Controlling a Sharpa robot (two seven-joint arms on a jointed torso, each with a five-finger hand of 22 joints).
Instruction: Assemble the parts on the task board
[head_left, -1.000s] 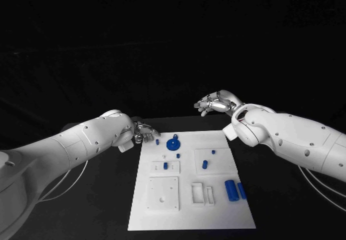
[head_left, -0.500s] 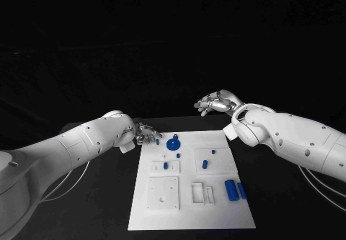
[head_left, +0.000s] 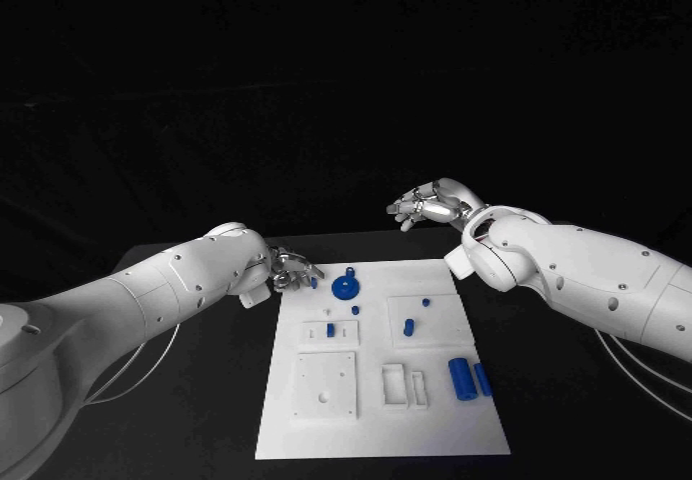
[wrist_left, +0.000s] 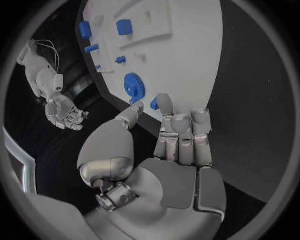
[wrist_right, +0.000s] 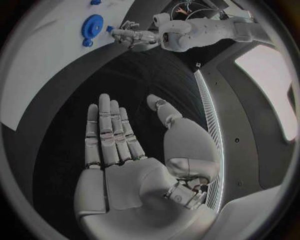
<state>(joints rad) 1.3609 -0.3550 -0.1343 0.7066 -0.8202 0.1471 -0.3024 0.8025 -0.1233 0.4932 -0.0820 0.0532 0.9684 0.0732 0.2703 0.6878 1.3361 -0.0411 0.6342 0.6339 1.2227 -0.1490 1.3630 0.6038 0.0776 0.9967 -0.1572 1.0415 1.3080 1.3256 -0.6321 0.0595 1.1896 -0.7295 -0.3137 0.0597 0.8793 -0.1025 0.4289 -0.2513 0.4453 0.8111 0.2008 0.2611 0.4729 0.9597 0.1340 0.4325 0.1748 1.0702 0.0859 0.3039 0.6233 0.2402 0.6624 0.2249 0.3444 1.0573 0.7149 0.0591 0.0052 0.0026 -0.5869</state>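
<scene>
Left robot hand (head_left: 293, 270) has crept a bit closer to the small blue part (head_left: 315, 283) at the task board's (head_left: 433, 420) far-left edge, fingers apart, nothing held. Pickup looks imminent.

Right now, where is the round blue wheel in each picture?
Head view: the blue wheel lies near the far end of the white board, just past the left hand.
Left wrist view: the wheel sits beyond the fingertips.
Right wrist view: the wheel lies beside the left hand.
Shared landmark: the left hand.
</scene>
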